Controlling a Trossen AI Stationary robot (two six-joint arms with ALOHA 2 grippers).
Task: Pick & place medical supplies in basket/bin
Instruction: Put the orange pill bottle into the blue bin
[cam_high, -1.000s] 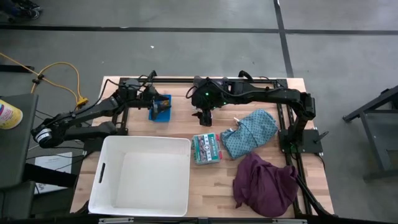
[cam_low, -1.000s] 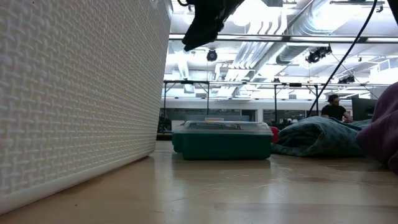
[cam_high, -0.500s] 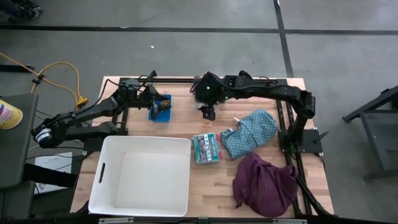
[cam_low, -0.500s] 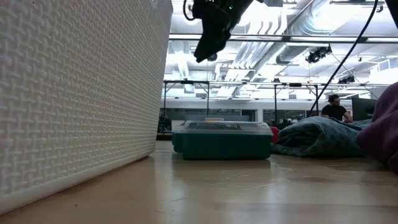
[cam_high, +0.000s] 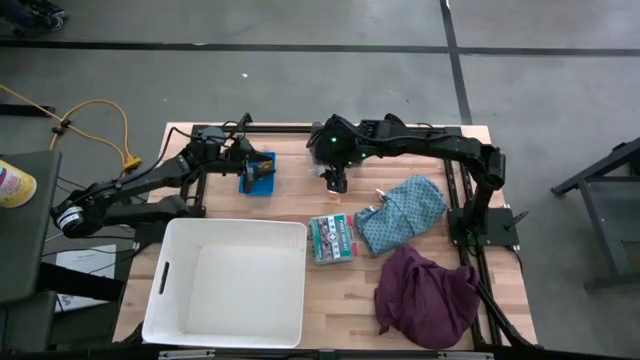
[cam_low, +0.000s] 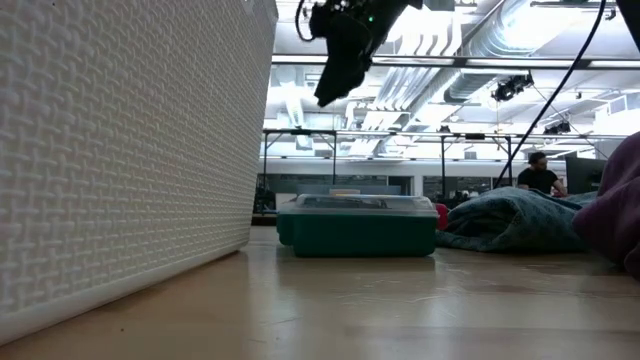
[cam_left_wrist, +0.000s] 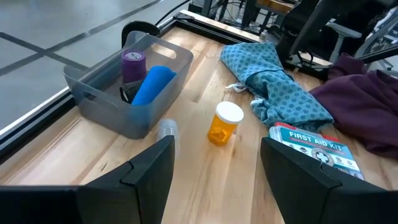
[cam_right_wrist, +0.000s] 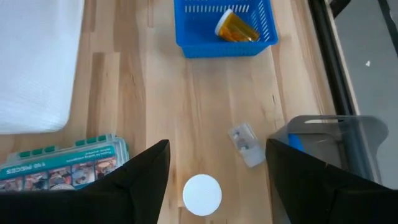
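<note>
My right gripper (cam_right_wrist: 217, 149) hangs open over the table's far middle (cam_high: 335, 182), above an upright orange bottle whose white cap (cam_right_wrist: 202, 194) shows between its fingers. That bottle (cam_left_wrist: 222, 123) stands on its base on the wood. A second orange bottle (cam_right_wrist: 235, 28) lies on its side in the blue basket (cam_right_wrist: 225, 31). The blue roll (cam_left_wrist: 152, 84) and purple roll (cam_left_wrist: 132, 65) sit in a grey bin (cam_left_wrist: 106, 102). The teal patterned cloth (cam_high: 405, 212) and maroon cloth (cam_high: 425, 295) lie crumpled on the table's right. My left gripper (cam_left_wrist: 216, 146) is open by the blue basket (cam_high: 258, 185).
A large white bin (cam_high: 225, 280) fills the near left of the table. A teal first-aid kit (cam_high: 332, 238) lies beside it, near the teal cloth. A small clear object (cam_right_wrist: 245, 143) lies on the wood between the blue basket and the grey bin (cam_right_wrist: 336, 143).
My right gripper has shifted a little toward the table's far edge and right, turning slightly, and is still moving over the upright bottle. Nothing else has moved.
</note>
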